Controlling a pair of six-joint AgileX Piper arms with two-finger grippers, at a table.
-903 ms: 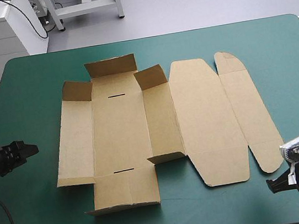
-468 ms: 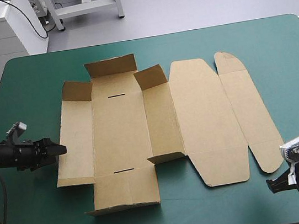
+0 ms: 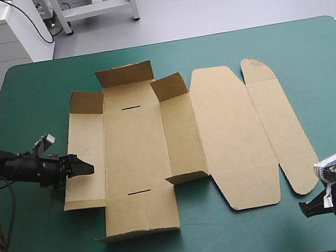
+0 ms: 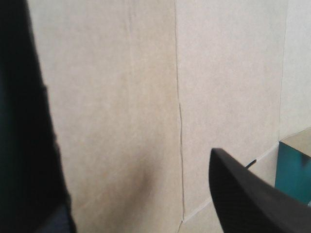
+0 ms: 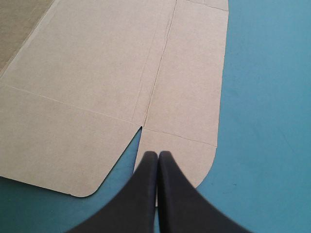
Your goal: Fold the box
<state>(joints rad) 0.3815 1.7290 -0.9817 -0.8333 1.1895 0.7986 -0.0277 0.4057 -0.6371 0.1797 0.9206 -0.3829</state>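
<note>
The brown box (image 3: 133, 143) lies spread out on the teal-green cover, with short end flaps half raised at its far corners and the lid panels (image 3: 232, 136) flat to the right. My left gripper (image 3: 85, 168) reaches in low from the table's left, its tips over the box's left wall panel (image 3: 83, 144). Seen from the left wrist, the left gripper (image 4: 131, 145) is open and brown board (image 4: 116, 97) fills the gap between its fingers. My right gripper (image 3: 306, 208) rests at the near right corner. It (image 5: 158, 156) is shut, pointing at the rounded lid tab (image 5: 184, 97).
The teal-green table (image 3: 310, 68) shows bare cover to the right of the lid tab and along its far edge. A front flap (image 3: 141, 214) of the box lies flat toward the near edge.
My left gripper has travelled right from the table's left side until its tips are over the box's left wall panel. The right arm and the box have not moved.
</note>
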